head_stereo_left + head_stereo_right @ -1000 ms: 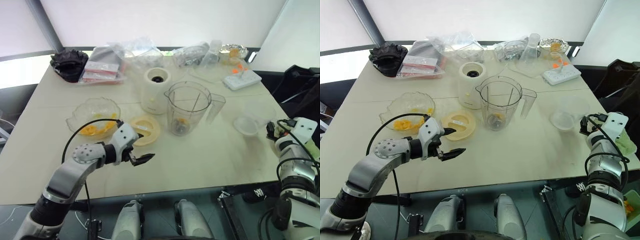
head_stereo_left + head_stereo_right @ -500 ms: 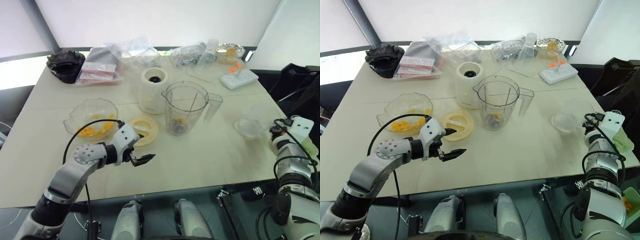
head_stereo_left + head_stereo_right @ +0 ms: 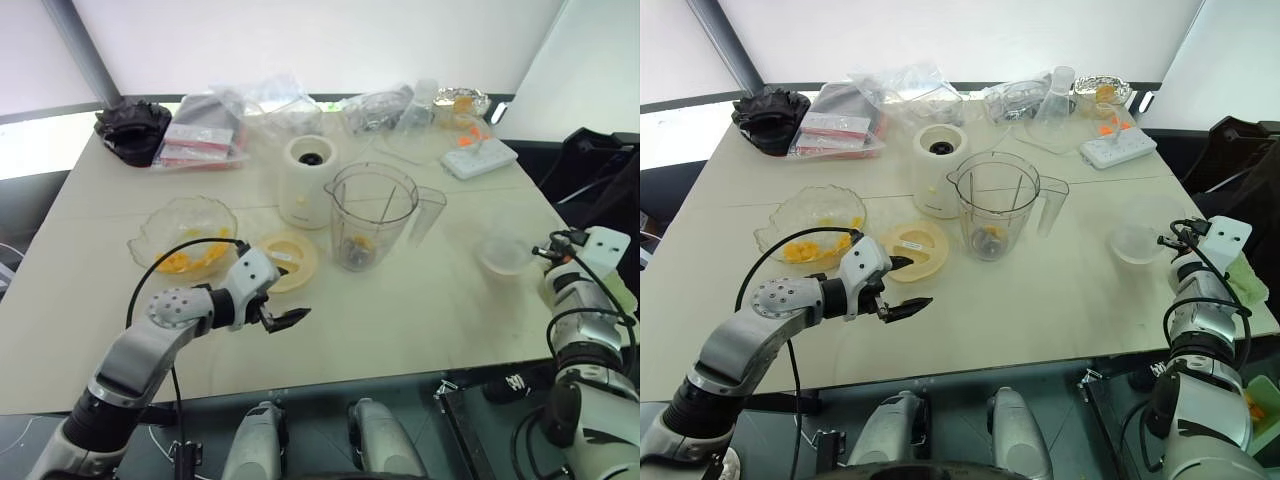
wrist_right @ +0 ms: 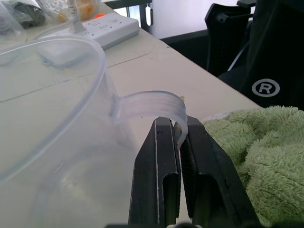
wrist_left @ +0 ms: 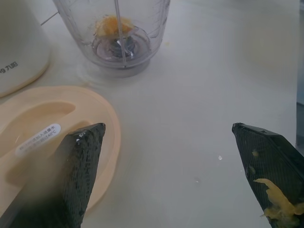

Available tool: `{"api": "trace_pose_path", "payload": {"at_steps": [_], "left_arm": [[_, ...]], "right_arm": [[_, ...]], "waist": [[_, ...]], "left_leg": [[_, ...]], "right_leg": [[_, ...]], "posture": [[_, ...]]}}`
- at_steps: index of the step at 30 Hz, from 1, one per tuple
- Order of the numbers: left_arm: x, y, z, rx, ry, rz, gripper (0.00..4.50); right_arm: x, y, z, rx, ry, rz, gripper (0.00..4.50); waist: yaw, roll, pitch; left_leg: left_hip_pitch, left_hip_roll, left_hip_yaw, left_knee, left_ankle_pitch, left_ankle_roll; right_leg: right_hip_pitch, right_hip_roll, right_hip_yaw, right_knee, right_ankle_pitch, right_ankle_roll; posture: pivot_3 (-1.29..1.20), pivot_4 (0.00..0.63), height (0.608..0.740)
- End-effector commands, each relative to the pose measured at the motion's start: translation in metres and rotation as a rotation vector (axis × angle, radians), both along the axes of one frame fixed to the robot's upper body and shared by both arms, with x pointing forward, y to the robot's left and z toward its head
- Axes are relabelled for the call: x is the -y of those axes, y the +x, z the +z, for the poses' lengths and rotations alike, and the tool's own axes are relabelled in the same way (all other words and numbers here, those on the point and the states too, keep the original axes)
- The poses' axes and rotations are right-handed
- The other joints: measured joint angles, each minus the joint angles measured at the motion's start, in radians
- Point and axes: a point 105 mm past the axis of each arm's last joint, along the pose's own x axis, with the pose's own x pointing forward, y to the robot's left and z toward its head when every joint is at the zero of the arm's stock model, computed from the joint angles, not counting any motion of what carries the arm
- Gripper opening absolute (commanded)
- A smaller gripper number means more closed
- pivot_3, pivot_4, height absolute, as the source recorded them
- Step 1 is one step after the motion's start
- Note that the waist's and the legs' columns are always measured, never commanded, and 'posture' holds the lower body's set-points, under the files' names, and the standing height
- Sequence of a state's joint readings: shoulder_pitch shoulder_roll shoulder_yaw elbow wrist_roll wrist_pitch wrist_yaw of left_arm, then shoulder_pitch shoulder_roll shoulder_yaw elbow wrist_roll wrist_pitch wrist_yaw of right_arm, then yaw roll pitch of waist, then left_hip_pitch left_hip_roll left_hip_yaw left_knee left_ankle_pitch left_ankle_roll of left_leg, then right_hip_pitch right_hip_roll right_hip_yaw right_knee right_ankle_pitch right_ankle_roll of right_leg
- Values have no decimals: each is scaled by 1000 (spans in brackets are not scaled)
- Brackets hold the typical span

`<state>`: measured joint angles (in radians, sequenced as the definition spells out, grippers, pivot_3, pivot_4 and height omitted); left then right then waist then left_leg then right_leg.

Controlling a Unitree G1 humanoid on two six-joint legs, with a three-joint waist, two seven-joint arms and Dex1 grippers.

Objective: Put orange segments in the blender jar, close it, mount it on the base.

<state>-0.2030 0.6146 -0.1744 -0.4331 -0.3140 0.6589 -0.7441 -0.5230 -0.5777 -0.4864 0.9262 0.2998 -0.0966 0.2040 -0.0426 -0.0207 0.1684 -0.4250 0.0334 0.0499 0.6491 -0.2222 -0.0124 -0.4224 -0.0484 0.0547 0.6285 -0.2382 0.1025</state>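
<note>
The clear blender jar (image 3: 375, 215) stands open at mid-table with one orange segment (image 5: 111, 23) by its blade hub. Behind it on the left is the cream base (image 3: 310, 180). More orange segments (image 3: 185, 258) lie in a scalloped glass bowl (image 3: 150, 235) at the left. My left gripper (image 3: 912, 283) hovers open and empty over the table, just in front of the cream-yellow lid (image 3: 290, 260); pulp sticks to one of its fingertips (image 5: 273, 194). At the table's right edge, my right gripper (image 4: 178, 137) is shut on the curved tab (image 4: 152, 102) of a small clear cup (image 3: 503, 256).
A white power strip (image 3: 483, 157), plastic bags (image 3: 215, 125), a black bundle (image 3: 130, 122) and clear containers (image 3: 400, 105) line the far side. A green towel (image 4: 247, 142) lies beside the right gripper, at the table's right edge. Bare tabletop spreads in front of the jar.
My right gripper has shut on the small cup's tab. The left arm has stayed where it was. The camera shifted a little early on.
</note>
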Motion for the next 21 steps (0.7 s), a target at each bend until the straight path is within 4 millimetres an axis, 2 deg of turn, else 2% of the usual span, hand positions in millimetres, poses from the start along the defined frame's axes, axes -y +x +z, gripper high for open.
{"api": "trace_pose_path", "payload": {"at_steps": [1, 8, 14, 21], "left_arm": [[3, 2, 12, 52, -37, -2, 4500], [12, 4, 25, 79, -189, 23, 4500], [10, 7, 25, 90, -193, 31, 4500], [11, 8, 22, 97, -182, 28, 4500]], "right_arm": [[-1, 0, 14, 64, -5, -5, 61], [-25, 4, 53, 200, -8, 32, 61], [-35, 0, 85, 277, -14, 45, 61], [-52, -3, 139, 360, -58, 113, 61]], "waist": [[-1, 0, 0], [-2, 1, 0], [-1, 2, 1], [0, 2, 1]], "left_leg": [[0, 0, 0, 0, 0, 0], [0, 0, 0, 0, 0, 0], [0, 0, 1, -1, 0, 0], [-1, 1, 1, -1, 0, 0]], "right_leg": [[0, 0, 0, 0, 0, 0], [-1, 0, 0, 1, 0, 0], [-2, 0, 0, 1, 0, 0], [-2, 0, 0, 1, 0, 0]], "posture": [[0, 150, 740], [0, 150, 740], [0, 150, 740], [0, 150, 740]]}}
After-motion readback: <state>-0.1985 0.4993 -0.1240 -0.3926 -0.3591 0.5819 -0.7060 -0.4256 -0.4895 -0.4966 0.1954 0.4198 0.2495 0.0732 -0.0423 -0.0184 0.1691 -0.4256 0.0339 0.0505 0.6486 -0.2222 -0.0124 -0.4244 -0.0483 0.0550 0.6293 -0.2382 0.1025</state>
